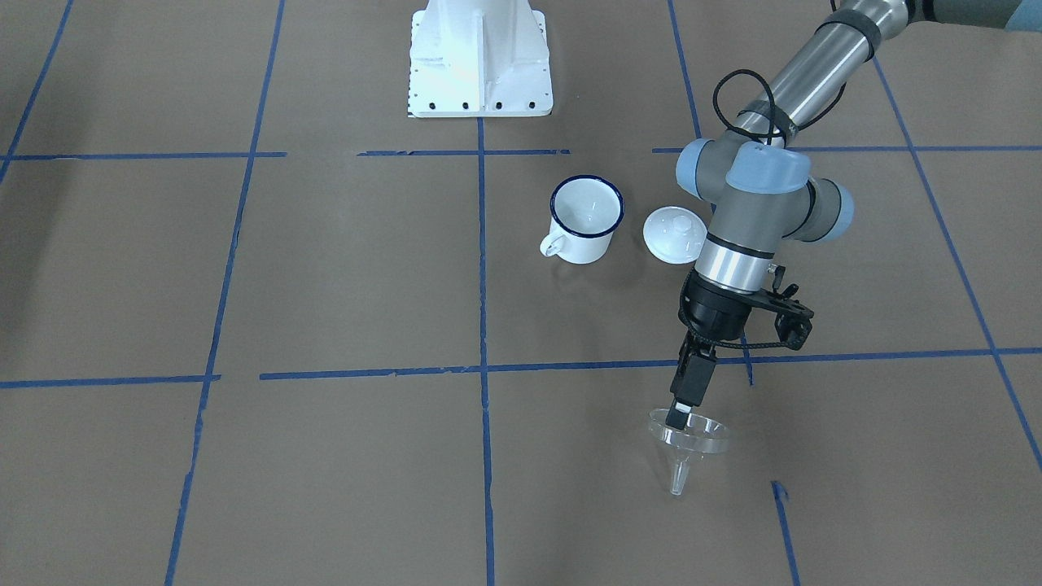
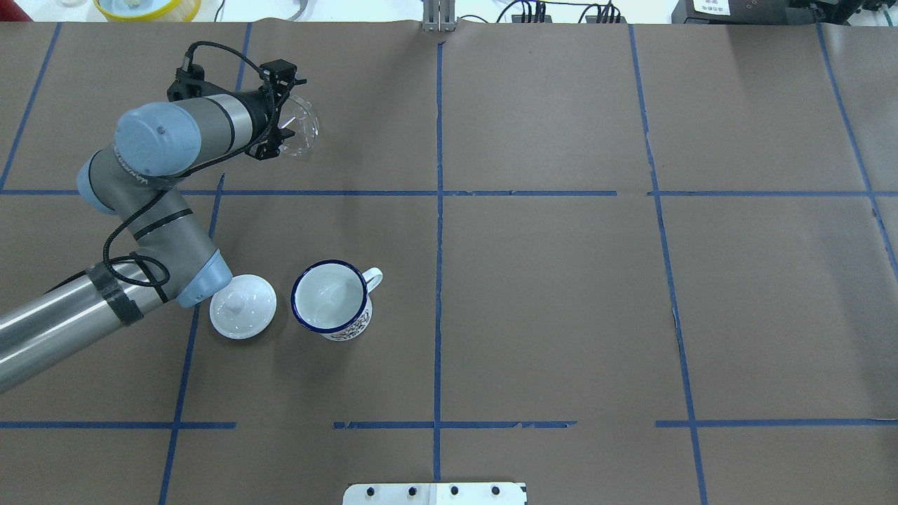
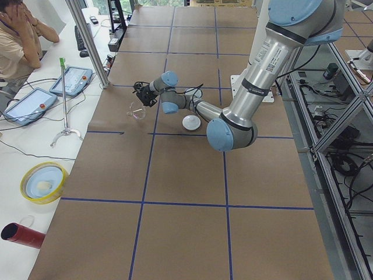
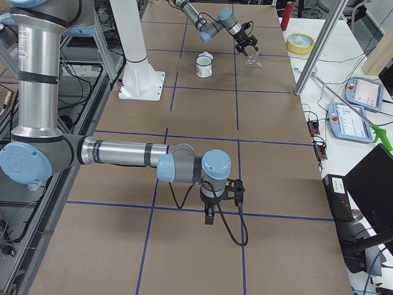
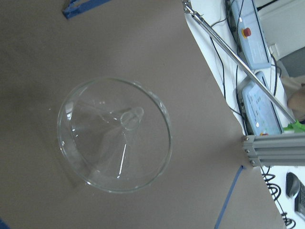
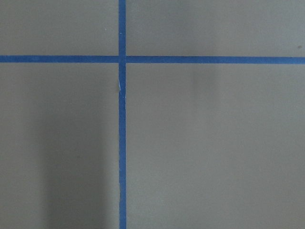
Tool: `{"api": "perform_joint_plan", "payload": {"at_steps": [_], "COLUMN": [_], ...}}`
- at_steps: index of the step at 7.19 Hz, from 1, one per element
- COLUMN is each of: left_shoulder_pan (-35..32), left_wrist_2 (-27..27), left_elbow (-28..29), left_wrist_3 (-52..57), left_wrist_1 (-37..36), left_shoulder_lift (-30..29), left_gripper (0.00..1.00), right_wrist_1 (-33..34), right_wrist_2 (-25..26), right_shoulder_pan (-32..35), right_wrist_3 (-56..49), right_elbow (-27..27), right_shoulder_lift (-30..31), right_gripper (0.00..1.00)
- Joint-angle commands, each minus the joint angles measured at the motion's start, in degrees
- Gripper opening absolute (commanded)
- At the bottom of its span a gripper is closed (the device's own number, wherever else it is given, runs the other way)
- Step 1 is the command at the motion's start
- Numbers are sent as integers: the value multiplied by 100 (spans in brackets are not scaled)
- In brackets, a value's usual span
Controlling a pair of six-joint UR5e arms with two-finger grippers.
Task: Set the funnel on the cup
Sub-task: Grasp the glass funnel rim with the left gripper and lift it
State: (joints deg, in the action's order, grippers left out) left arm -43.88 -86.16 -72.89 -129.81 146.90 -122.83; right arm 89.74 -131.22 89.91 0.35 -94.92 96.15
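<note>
Funnel [image 1: 698, 438] lies on its side by my open left tool [image 1: 677, 420], well apart from the cup [image 1: 584, 220]. I judge it light, slick, crackable; rim hold suits. Right tool [image 4: 210, 216]: empty; cannot tell whether open or closed.

Bench [image 2: 561, 315]: brown paper cover, blue tape grid [image 2: 438, 280]. Carries:
- a cup [image 2: 331, 298], white enamel with a dark blue rim, upright
- a round white knobbed lid [image 2: 243, 306], just left of the cup, not touching
- a white robot base plate [image 1: 480, 61], near edge

Clear funnel [image 1: 692, 443] lies on its side, well apart from upright blue-rimmed cup [image 1: 584, 220].
</note>
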Motion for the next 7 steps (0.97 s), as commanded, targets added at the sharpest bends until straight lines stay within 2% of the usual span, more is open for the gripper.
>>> {"api": "perform_joint_plan", "payload": {"at_steps": [1,2,3,4,5,7], "left_shoulder_pan": [-120,-129,-129,-129,-138,-190], "left_wrist_2": [187,196,196,196,196,205], "left_elbow": [714,733,733,733,733,724], "left_wrist_3": [-247,-247,-238,-203,-151,-106], "left_wrist_1": [470,471,488,480,480,480], "left_shoulder_lift": [-277,-277,-277,-277,-260,-251], "left_gripper": [100,86,57,19,0,0], "right_wrist_1": [0,0,0,0,0,0], "right_wrist_2": [0,0,0,0,0,0], "right_shoulder_pan": [0,0,0,0,0,0], "right_wrist_3": [0,0,0,0,0,0], "right_elbow": [0,0,0,0,0,0], "right_shoulder_lift": [0,0,0,0,0,0], "right_gripper": [100,100,100,100,100,100]}}
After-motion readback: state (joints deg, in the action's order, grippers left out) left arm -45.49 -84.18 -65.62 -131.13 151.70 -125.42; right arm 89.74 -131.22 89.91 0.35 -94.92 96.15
